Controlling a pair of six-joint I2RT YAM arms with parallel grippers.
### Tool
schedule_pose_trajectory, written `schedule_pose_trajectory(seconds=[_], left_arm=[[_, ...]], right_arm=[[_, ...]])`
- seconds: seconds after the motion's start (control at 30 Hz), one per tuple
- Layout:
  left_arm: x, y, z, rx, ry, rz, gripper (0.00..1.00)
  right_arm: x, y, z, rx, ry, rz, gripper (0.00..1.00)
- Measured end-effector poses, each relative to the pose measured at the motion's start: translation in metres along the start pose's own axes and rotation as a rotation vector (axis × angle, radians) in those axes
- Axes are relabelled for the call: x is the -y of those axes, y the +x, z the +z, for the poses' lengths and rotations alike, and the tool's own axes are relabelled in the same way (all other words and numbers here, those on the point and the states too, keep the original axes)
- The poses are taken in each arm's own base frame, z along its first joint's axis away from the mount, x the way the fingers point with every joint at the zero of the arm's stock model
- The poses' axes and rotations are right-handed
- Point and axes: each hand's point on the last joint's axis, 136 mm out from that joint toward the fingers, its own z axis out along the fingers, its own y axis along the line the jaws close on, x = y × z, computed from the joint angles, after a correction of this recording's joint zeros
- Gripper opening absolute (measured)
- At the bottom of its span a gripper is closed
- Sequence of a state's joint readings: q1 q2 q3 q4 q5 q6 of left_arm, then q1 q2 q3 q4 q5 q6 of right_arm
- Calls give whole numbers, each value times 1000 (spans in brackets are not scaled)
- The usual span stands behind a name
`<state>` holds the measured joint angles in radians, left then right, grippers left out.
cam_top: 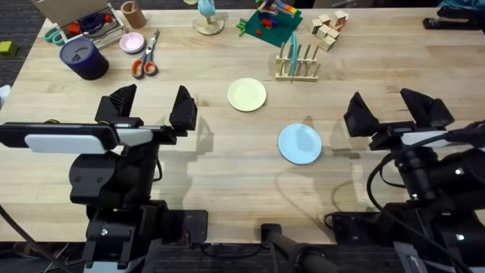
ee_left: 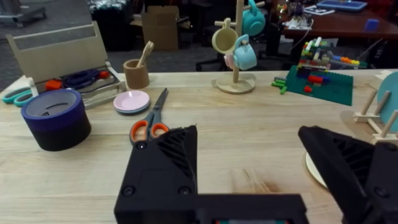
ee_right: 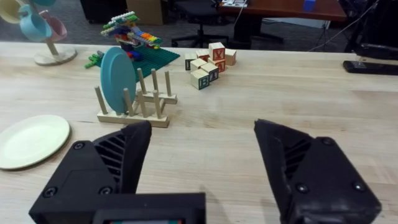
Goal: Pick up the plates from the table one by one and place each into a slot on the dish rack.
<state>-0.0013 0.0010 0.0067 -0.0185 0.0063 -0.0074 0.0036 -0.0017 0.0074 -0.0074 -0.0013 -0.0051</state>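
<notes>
A cream plate (cam_top: 247, 95) lies flat on the table (cam_top: 212, 159) near the middle, and a light blue plate (cam_top: 299, 143) lies nearer the front, to its right. The wooden dish rack (cam_top: 296, 64) stands behind them, with a teal plate (ee_right: 118, 71) upright in one of its slots (ee_right: 134, 109). My left gripper (cam_top: 151, 106) hovers open and empty left of the cream plate (ee_left: 311, 168). To the right of the blue plate, my right gripper (cam_top: 390, 106) is open and empty, facing the back edge of the table.
Orange-handled scissors (cam_top: 145, 61), a purple tape roll (cam_top: 83, 58) and a small pink dish (cam_top: 132, 42) sit at the back left. A mug tree (ee_left: 236, 43), a green brick baseplate (cam_top: 270, 26) and wooden blocks (cam_top: 328, 29) line the back edge.
</notes>
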Motion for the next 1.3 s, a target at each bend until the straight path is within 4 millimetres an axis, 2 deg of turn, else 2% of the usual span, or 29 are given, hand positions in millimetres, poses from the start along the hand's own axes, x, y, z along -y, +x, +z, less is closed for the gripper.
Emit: schedule_pose_trajectory(seconds=[0.37, 0.57, 0.63, 0.87, 1.0, 1.13, 1.3], left_arm=[[0, -7, 0, 27, 0, 0, 993], [0, -1, -4, -43, 0, 0, 993], [0, -11, -8, -52, 0, 0, 991], [1, -68, -20, -60, -1, -9, 992], [1, -79, -17, -175, -3, -29, 992], [2, -75, -8, -368, 1, -38, 993], [9, -65, 8, -594, 34, -56, 993]], right_arm=[[-1, -3, 0, 14, -7, 0, 996], [-3, -11, -1, 32, -15, -1, 995], [-3, -24, -4, 53, -15, -2, 995], [-3, -91, -13, 132, -14, -5, 995], [-2, -95, -4, 8, -15, 0, 995], [-2, -83, 9, -219, -16, 10, 995], [-1, -87, 27, -416, -17, 18, 995]])
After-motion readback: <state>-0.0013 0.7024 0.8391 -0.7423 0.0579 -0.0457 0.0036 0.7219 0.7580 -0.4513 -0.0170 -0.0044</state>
